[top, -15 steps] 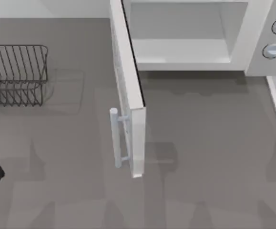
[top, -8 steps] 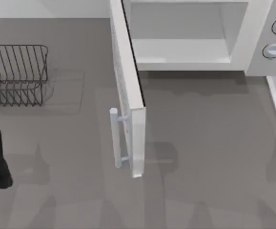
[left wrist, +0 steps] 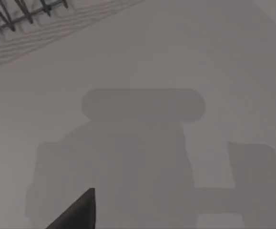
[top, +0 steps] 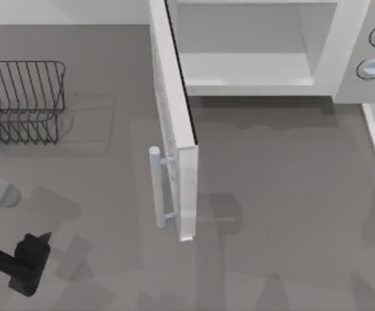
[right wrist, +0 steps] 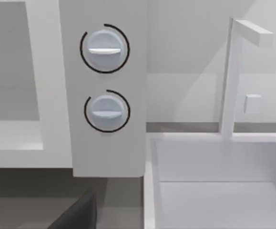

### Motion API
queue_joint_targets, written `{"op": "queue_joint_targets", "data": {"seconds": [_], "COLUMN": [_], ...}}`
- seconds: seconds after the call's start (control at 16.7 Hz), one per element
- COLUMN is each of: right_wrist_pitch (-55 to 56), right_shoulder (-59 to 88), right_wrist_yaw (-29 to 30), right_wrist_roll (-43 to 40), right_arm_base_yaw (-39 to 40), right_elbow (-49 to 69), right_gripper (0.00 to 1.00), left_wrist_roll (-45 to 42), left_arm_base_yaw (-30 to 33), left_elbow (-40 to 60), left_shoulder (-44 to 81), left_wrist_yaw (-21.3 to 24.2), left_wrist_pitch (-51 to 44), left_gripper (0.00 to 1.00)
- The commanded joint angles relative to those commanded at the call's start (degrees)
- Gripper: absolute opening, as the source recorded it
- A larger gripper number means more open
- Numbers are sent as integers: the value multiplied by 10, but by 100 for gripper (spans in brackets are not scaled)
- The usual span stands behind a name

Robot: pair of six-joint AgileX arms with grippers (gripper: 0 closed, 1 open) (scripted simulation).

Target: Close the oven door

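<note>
Two arms: one working low-left of the oven door, one parked by the oven's knobs
Oven door (top: 174, 123): swung wide open, standing edge-on out from the oven (top: 258, 45) toward the near bench edge; pale bar handle (top: 156, 188) on its left face
Oven: at the far edge of the bench (top: 284, 214); cavity bare; two round knobs (right wrist: 104, 50) on the front panel
Left tool (top: 30, 265): well left of the door and nearer the front edge, above bare bench; cannot tell whether clenched or released
Right tool (right wrist: 76, 214): dark fingertip showing below the knobs; grip state cannot be told
Wire rack (top: 22, 100): far left of the door
</note>
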State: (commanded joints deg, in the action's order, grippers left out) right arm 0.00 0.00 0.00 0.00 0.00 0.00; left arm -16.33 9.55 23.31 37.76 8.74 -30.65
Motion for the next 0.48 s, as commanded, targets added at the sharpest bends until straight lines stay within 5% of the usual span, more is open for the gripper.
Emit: {"op": "queue_joint_targets", "data": {"seconds": [0.48], "right_wrist_pitch": [0], "right_shoulder": [0], "right_wrist_yaw": [0], "right_wrist_roll": [0], "right_arm_base_yaw": [0], "right_elbow": [0], "right_gripper": [100], "left_wrist_roll": [-166], "left_arm_base_yaw": [76], "left_elbow": [329], "left_shoulder": [360], "left_wrist_yaw": [73], "left_wrist_pitch": [-313], "left_gripper": [100]}}
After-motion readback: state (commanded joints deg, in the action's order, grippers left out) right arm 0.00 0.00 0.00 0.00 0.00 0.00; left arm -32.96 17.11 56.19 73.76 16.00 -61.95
